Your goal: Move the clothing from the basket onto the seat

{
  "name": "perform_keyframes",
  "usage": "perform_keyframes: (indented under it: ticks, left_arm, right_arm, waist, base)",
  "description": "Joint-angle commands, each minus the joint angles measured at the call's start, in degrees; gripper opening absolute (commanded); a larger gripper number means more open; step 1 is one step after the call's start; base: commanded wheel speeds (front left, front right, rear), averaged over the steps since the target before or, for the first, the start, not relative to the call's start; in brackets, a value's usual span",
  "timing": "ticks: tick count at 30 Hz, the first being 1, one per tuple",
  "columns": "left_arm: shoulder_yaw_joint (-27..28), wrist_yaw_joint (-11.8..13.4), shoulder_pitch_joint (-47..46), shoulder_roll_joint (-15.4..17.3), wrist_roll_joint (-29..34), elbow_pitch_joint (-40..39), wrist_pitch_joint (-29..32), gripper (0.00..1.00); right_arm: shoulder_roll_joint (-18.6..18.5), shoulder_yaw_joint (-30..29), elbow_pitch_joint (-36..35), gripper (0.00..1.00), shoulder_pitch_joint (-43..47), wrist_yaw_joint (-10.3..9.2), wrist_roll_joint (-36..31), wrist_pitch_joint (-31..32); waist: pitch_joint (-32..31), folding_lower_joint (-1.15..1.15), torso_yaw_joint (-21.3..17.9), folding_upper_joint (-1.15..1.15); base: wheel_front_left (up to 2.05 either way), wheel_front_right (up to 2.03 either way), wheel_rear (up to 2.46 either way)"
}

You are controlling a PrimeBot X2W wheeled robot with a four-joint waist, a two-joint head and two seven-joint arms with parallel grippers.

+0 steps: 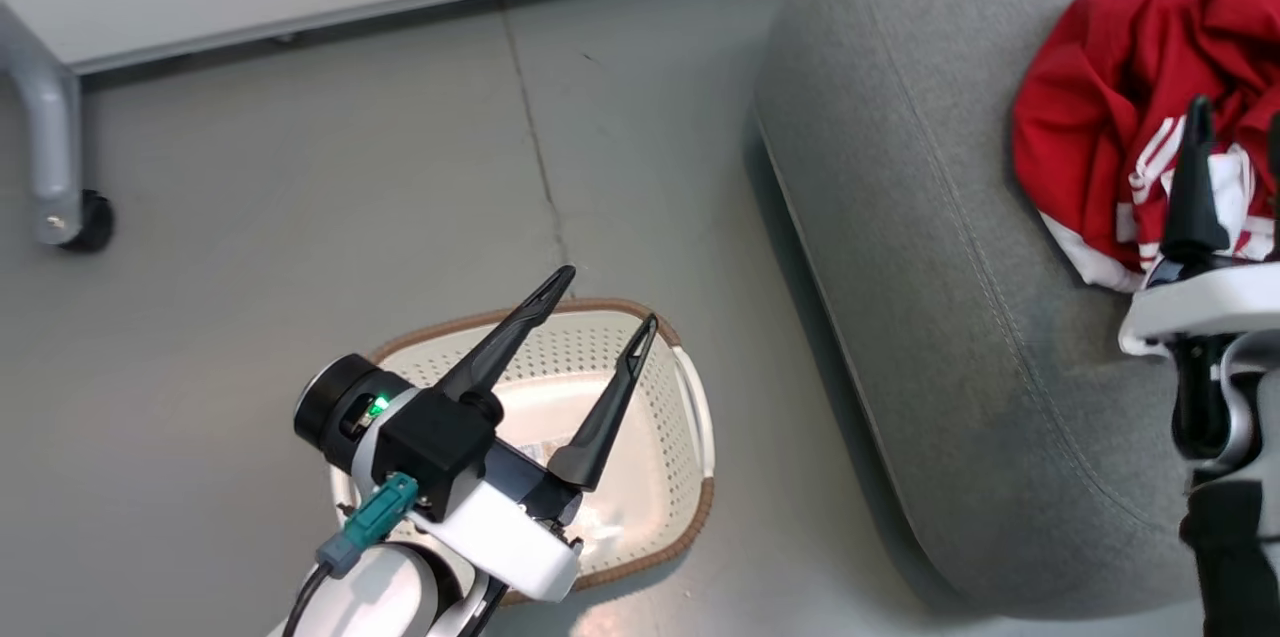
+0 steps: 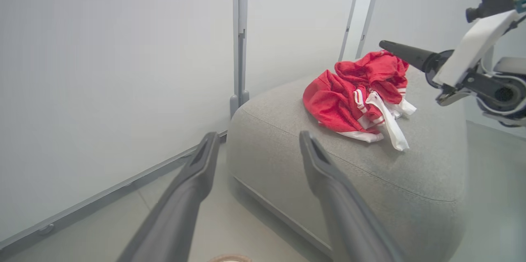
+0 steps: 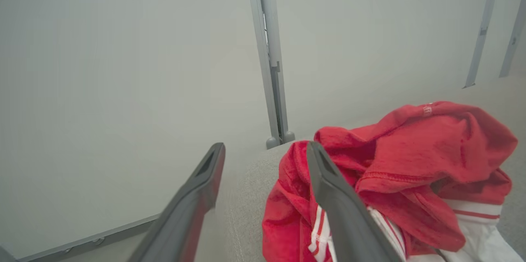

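Lying in a crumpled heap, the clothing [image 1: 1110,87] is seen on top of the seat [image 1: 920,217], near its rounded corner. The heap is made of bright red fabric with white stripes and white trim, and a white piece is seen trailing out of it toward the seat's edge in the left wrist view. A small sewn label [image 3: 427,110] is seen on the topmost red fold in the right wrist view.

The right gripper [image 1: 1237,117] is held over the near side of the heap with its jaws spread apart and nothing between them. One finger [image 3: 341,208] is seen in front of the red fabric; whether it touches the fabric cannot be told.

The basket [image 1: 690,397] is set on the grey floor [image 1: 300,217] just beside the seat, apart from the clothing. Its brown rim and perforated cream wall are seen around a pale inner bottom. The left gripper [image 1: 610,295] is held above the basket, its jaws likewise spread wide and nothing gripped, with its fingers pointed toward the seat.

A crack is seen in the floor beyond the basket, and a grey leg on a black caster [image 1: 92,222] is seen at the far left of the head view.
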Motion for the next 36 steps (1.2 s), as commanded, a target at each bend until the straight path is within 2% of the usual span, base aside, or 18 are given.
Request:
perform_keyframes:
  ticks: [1,12,21,24,30,36]
  left_arm:
    - [0.6,0.6,0.8,0.0,-0.5,0.2,-0.5,1.00]
    - [9.6,7.6,4.5,-1.0,-4.6,3.4,-5.5,1.00]
    - [18.4,10.7,9.0,-1.5,-7.4,5.1,-7.9,1.00]
    - [20.7,10.9,11.0,-1.5,-7.0,5.2,-8.1,1.00]
    - [24.5,9.6,15.5,-2.8,-5.5,4.4,-8.1,1.00]
    - [27.9,6.1,19.3,-4.8,-4.1,4.0,-8.2,1.00]
  right_arm:
    - [0.0,0.2,-1.3,1.00,1.5,0.01,-0.7,0.0]
    - [4.4,4.9,-18.2,1.00,14.1,0.01,-4.3,5.2]
    - [5.3,5.9,-25.8,1.00,21.9,0.01,-5.8,9.7]
    - [5.3,5.6,-26.7,1.00,23.9,0.01,-5.1,10.6]
    - [5.3,4.4,-27.6,1.00,27.2,0.01,-4.8,11.7]
    - [5.3,3.8,-27.9,1.00,30.4,0.01,-5.3,13.1]
  waist:
    - [-2.5,0.00,2.5,0.00]
    - [-6.9,0.00,8.1,0.00]
    - [-9.8,0.00,11.4,0.00]
    - [-10.8,0.00,12.4,0.00]
    - [-13.1,0.00,14.1,0.00]
    - [-15.4,0.00,15.0,0.00]
  base:
    - [0.00,0.00,0.00]
    - [0.00,0.00,0.00]
    - [0.00,0.00,0.00]
    - [0.00,0.00,0.00]
    - [0.00,0.00,0.00]
    - [0.00,0.00,0.00]
